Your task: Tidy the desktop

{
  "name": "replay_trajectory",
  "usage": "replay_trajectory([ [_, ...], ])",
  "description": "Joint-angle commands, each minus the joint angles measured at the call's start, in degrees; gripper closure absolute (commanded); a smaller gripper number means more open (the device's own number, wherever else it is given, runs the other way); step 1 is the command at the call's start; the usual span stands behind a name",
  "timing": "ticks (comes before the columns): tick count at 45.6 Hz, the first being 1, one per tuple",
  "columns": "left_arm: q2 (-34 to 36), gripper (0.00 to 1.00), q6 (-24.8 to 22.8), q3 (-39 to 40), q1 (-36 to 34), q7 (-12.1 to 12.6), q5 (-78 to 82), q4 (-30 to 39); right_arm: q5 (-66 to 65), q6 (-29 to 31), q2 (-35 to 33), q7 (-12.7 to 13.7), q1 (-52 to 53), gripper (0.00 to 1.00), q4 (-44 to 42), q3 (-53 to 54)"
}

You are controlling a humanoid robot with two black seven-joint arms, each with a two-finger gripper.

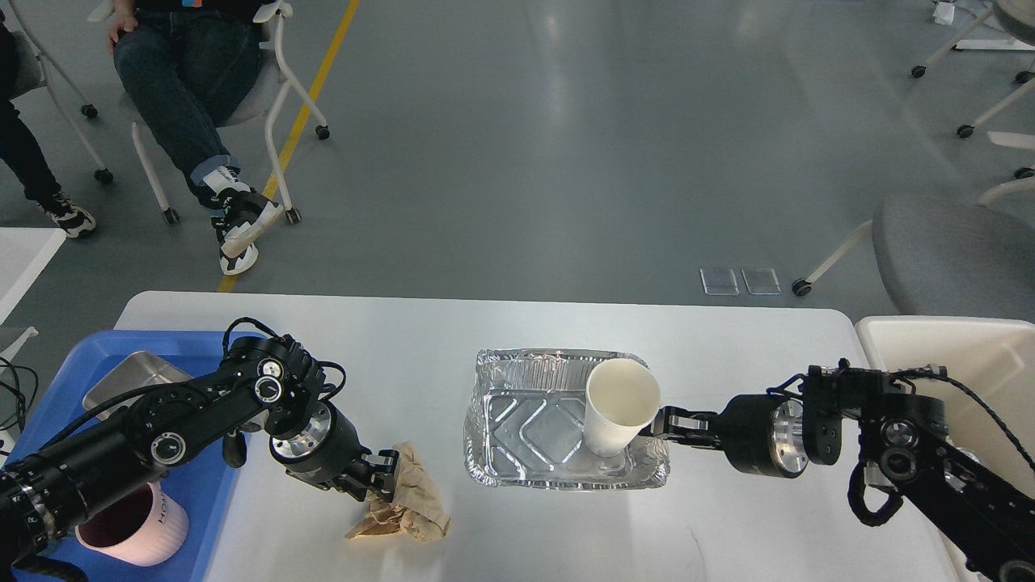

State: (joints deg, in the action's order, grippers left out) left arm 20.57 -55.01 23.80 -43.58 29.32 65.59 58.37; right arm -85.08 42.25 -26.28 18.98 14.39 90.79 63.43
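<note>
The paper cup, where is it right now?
The paper cup stands upright in the foil tray's right end, mid-desktop, with the right gripper at its side.
</note>
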Motion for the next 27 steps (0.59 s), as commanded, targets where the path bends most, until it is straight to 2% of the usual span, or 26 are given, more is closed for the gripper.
replay_trajectory([
  [1, 0.0, 0.89, 0.0, 0.0, 0.2, 0.4, 0.2, 0.1, 0.0, -0.3, 0.0, 0.0, -0.1, 1.0, 0.0, -0.1],
  [7, 0.1, 1.0, 0.0, 0.0, 0.2, 0.6, 0.2, 0.3, 0.0, -0.3, 0.0, 0.0, -0.2, 1.0, 0.3, -0.1],
  [17, 1.2, 1.0, 2.6, 0.3, -0.4, 0.8, 0.5, 1.0, 0.0, -0.4, 0.0, 0.0, -0.7, 1.0, 0.4, -0.1],
  [22, 2.7, 1.0, 2.8, 1.4, -1.1, 0.7, 0.5, 1.6, 0.0, -0.4, 0.0, 0.0, -0.8, 1.0, 0.4, -0.1],
  [27, 4.4, 1.0, 5.0, 4.0, -1.8, 0.7, 0.4, 2.4, 0.0, -0.4, 0.0, 0.0, -0.8, 1.0, 0.4, -0.1],
])
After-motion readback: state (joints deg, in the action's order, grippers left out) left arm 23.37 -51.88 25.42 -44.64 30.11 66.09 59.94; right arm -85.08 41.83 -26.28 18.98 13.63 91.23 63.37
